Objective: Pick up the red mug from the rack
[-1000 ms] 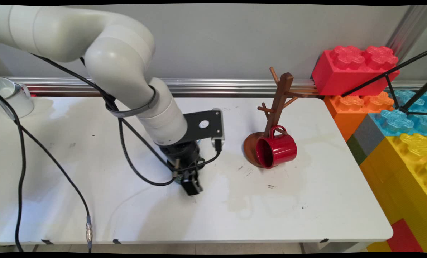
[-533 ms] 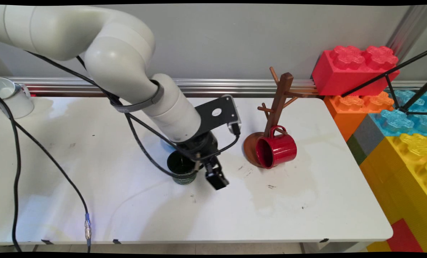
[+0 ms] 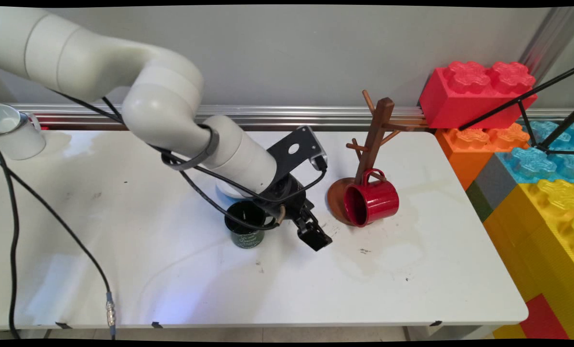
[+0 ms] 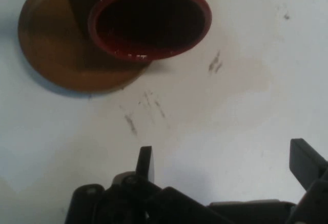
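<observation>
My black gripper point(image 3: 314, 237) hovers low over the white table point(image 3: 412, 270), between a dark green mug point(image 3: 246, 226) on its left and a red mug point(image 3: 370, 203) on its right. Its fingers stand open with nothing between them point(image 4: 220, 157). The red mug point(image 4: 151, 16) hangs by its handle from a low peg of a brown wooden mug tree point(image 3: 371, 144), its mouth turned toward the gripper. The green mug stands upright, apart from the gripper. A pale blue object point(image 3: 227, 190) shows under the arm's wrist, mostly hidden.
A white mug point(image 3: 12, 130) stands at the table's far left corner. Big toy bricks, red point(image 3: 475, 91), orange, blue and yellow point(image 3: 547, 226), are stacked beyond the table's right edge. Black cables point(image 3: 51, 217) hang from the arm across the left half.
The gripper has moved right, away from the green mug and toward the red mug. The green mug, hidden under the hand before, now stands uncovered.
</observation>
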Controlling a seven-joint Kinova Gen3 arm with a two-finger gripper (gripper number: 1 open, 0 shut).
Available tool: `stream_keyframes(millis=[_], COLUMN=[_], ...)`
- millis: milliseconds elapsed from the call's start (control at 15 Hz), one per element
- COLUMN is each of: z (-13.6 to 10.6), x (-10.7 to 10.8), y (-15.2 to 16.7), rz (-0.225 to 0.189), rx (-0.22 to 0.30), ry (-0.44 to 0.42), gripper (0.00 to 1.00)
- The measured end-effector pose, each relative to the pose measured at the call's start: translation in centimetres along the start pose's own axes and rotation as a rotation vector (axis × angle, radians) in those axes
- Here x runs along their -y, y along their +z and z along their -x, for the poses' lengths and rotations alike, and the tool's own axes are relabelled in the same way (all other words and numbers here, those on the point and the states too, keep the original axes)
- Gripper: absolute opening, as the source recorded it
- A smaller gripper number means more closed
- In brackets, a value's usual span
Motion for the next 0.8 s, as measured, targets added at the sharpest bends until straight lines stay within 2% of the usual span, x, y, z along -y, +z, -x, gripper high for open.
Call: stream_keyframes(millis=[400, 800], z=[1.9, 3.7], x=[0.6, 0.3], y=[1.8, 3.3], rz=[0.060, 0.116], rx=[-0.097, -0.147], ry=[-0.124, -0.248], gripper=[1.00, 1.00])
